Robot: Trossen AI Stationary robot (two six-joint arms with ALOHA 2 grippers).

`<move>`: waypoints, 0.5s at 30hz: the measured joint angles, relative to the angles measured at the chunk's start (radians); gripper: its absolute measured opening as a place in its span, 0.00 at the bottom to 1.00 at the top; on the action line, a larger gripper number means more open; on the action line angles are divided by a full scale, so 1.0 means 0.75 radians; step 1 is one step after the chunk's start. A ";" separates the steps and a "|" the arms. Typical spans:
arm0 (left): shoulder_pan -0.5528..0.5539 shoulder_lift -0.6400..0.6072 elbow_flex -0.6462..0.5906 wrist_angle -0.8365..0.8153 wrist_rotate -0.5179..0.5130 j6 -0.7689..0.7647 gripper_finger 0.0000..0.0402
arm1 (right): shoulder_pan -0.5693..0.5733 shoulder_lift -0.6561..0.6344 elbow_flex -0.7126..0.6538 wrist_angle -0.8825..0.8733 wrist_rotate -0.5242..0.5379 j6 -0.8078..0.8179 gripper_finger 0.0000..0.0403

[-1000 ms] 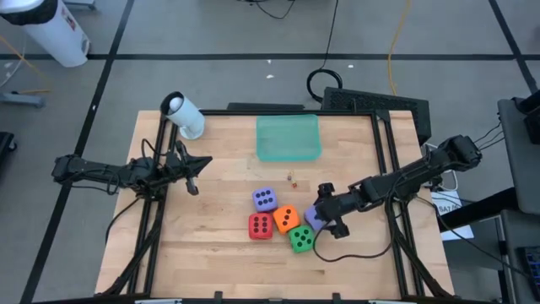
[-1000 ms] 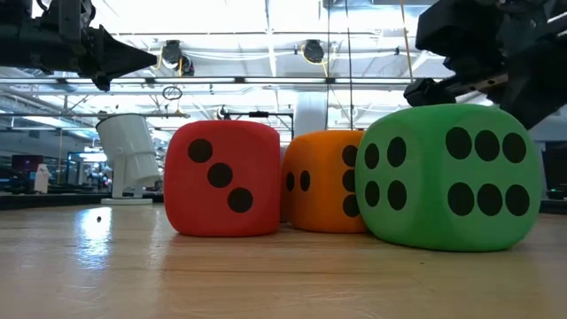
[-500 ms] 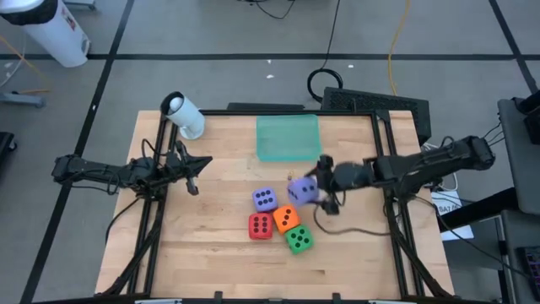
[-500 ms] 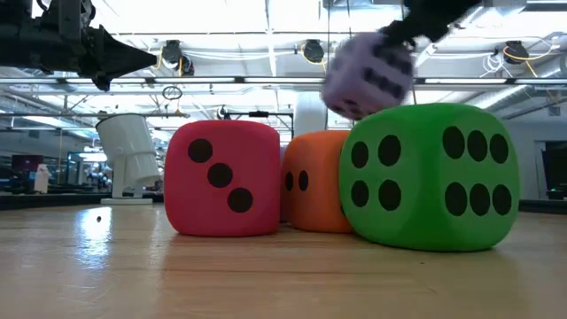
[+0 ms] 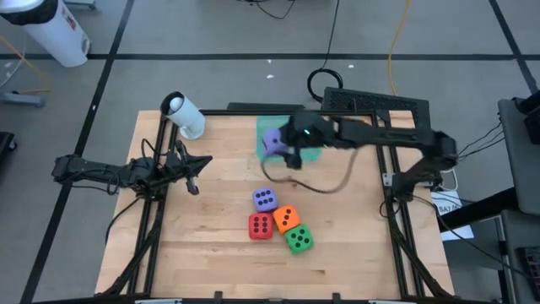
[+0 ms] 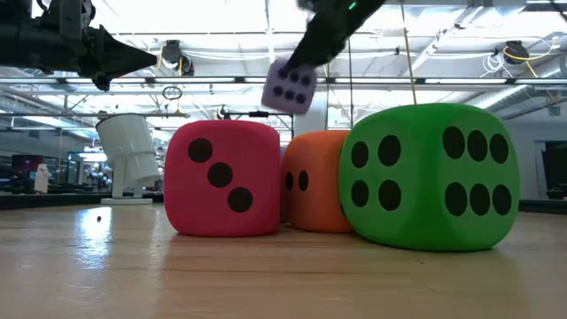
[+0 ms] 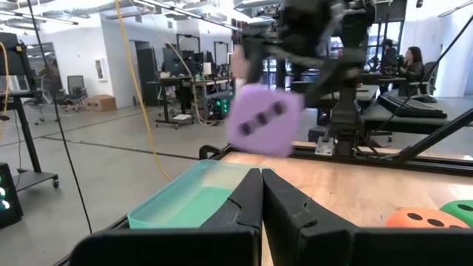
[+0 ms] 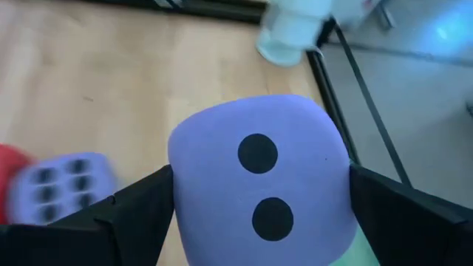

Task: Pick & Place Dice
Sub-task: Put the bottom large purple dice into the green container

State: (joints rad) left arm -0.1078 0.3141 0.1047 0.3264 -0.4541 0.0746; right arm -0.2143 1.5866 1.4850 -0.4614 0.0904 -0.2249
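My right gripper (image 5: 285,145) is shut on a purple die (image 5: 272,142) and holds it in the air over the translucent green tray (image 5: 268,122) at the table's far edge. In the low view this die (image 6: 289,87) floats above the others. The second purple die (image 5: 264,200), the orange die (image 5: 286,219), the red die (image 5: 260,226) and the green die (image 5: 299,240) rest on the table in a cluster near the middle. My left gripper (image 5: 192,173) waits shut over the table's left side, its fingers (image 7: 260,207) together. My right gripper pinches the purple die (image 8: 259,185) between its two fingers (image 8: 133,222), one on each of two opposite faces. The fingers reach it slanting down from the table's right side. The die is lifted clear, with its two-pip face toward the wrist camera.
A white cylinder (image 5: 184,116) lies at the table's far left corner. A black cable (image 5: 325,186) hangs from the right arm and loops over the table's right half. Black frame rails run along the table's left and right sides. Bare wood lies between the dice cluster and the tray.
My right gripper lifted the purple die from its place beside the green die and carried it up and toward the far edge, then left, until it hung over the tray. The green die shifted a little as the purple one left.
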 joint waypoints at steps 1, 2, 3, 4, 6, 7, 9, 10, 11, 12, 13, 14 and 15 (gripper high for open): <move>0.000 0.000 0.000 0.000 0.000 0.000 0.01 | -0.034 0.042 0.030 -0.007 -0.030 -0.006 0.90; 0.000 0.000 0.000 0.000 0.001 0.000 0.01 | -0.069 0.080 0.051 -0.008 -0.070 -0.014 0.90; 0.000 0.000 0.000 0.000 0.001 -0.001 0.01 | -0.101 0.115 0.066 -0.007 -0.100 -0.031 0.90; 0.000 0.000 0.000 0.000 0.001 0.000 0.01 | -0.129 0.145 0.073 -0.002 -0.126 -0.054 0.90; 0.000 0.000 0.000 0.000 0.001 0.000 0.01 | -0.179 0.200 0.078 0.014 -0.126 -0.125 0.91; 0.000 0.000 0.000 0.000 0.001 0.001 0.01 | -0.201 0.224 0.079 0.030 -0.128 -0.160 0.91; 0.000 0.000 0.000 0.000 0.001 0.021 0.01 | -0.249 0.260 0.079 0.061 -0.166 -0.203 0.90; 0.000 0.000 0.000 -0.001 0.001 0.029 0.01 | -0.270 0.276 0.079 0.074 -0.202 -0.208 0.90; 0.000 0.000 0.000 -0.002 0.001 0.030 0.01 | -0.289 0.292 0.080 0.098 -0.235 -0.209 0.90; 0.000 0.000 0.000 -0.005 0.001 0.029 0.01 | -0.307 0.308 0.082 0.120 -0.266 -0.207 0.90; 0.000 0.000 0.000 -0.008 0.001 0.028 0.01 | -0.324 0.322 0.083 0.132 -0.294 -0.207 0.90; 0.000 0.000 0.000 -0.011 0.001 0.029 0.01 | -0.338 0.334 0.083 0.130 -0.315 -0.206 0.90; 0.000 0.000 0.000 -0.013 0.001 0.032 0.01 | -0.352 0.349 0.082 0.131 -0.331 -0.206 0.90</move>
State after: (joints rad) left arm -0.1079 0.3140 0.1047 0.3164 -0.4534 0.0986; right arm -0.4785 1.8483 1.5467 -0.3633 -0.1580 -0.3797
